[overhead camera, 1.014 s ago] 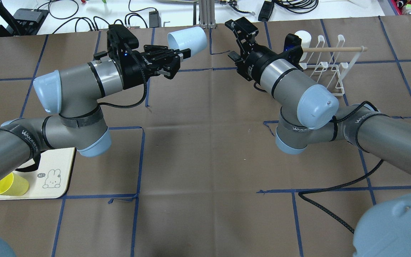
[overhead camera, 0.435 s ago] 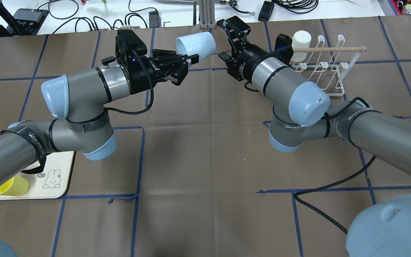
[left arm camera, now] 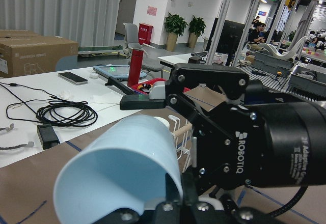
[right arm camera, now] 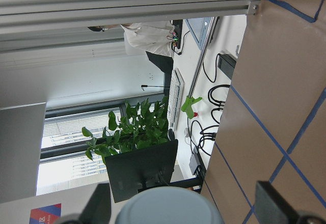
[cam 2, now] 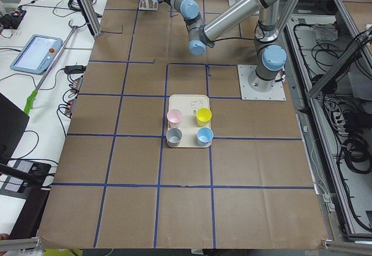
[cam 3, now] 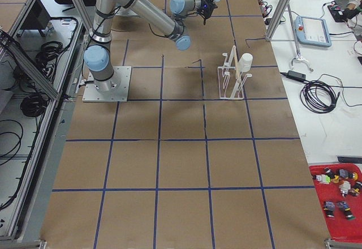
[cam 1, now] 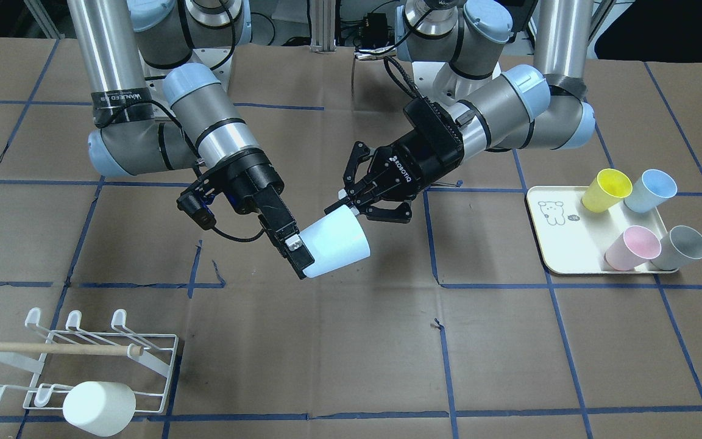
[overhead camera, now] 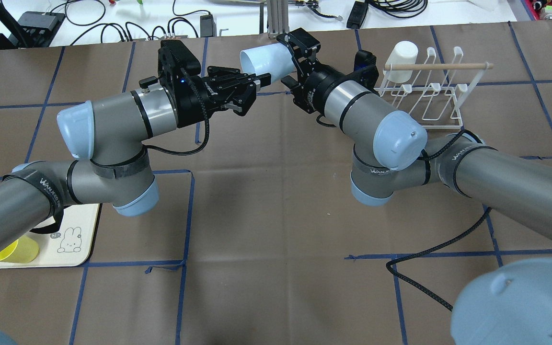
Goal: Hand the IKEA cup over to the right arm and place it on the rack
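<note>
Nearest the robot, at the left of the tabletop (overhead camera: 276,215), the cream tray (cam 1: 561,213) carries a yellow cup (cam 1: 607,190), a blue cup (cam 1: 649,190), a pink cup (cam 1: 631,247) and a grey cup (cam 1: 680,247). None of them matters to this step.

Farther out, in the middle, both arms meet in the air. The left end effector (overhead camera: 259,80) is clamped on the rim of the pale blue IKEA cup (overhead camera: 266,58). The cup lies on its side above the tabletop, its closed end pointing right. The right end effector (overhead camera: 284,60) straddles that closed end with its fingers apart. The right wrist view shows the cup's base between the two spread fingers, so I judge that it does not grip yet. This looks like the instant before the take-over squeeze.

The danger lies in timing and in shape. Should the left end effector let go before the right one bites, the cup falls to the tabletop and may roll. The wall tapers toward the base, so a shallow or off-centre squeeze could push the cup out or twist it against the rim pinch. The two end effectors are very near each other, and a small drift could knock them together.

At the far right the rack (overhead camera: 431,88) waits, with a white cup (overhead camera: 403,52) on its far-left corner. A wooden rod (overhead camera: 448,66) lies across it, which the carried cup could strike.
</note>
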{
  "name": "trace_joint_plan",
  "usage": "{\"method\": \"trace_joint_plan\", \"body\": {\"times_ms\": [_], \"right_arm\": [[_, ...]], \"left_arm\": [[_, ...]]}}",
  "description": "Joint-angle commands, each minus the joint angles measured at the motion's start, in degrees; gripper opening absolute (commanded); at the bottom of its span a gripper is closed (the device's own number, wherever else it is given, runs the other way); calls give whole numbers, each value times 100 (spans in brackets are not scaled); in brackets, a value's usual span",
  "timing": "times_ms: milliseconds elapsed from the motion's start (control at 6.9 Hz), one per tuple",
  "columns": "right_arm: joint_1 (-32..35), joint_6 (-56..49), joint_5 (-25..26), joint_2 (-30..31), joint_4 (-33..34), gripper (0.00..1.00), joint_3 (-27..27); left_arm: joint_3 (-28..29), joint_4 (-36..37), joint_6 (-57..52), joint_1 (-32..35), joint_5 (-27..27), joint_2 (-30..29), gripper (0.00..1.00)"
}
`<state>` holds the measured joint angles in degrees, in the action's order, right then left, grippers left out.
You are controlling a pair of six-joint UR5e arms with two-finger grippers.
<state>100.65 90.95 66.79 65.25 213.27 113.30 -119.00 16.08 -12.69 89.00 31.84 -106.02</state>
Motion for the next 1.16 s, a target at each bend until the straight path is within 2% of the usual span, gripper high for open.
{"method": "trace_joint_plan", "body": {"times_ms": [0,580,870,1014], "right_arm": [[33,307,0,23,-31,99,-71],[148,397,9,23,-40,99,-159],[148,520,0,14,-48,96,-238],[148,512,-17,5,-48,86,-238]], "left_arm": [[0,0,56,3,16,20,9],[9,0,65,3,60,20,11],[9,0,74,3,68,37,11],[9,0,178,3,77,38,11]]}}
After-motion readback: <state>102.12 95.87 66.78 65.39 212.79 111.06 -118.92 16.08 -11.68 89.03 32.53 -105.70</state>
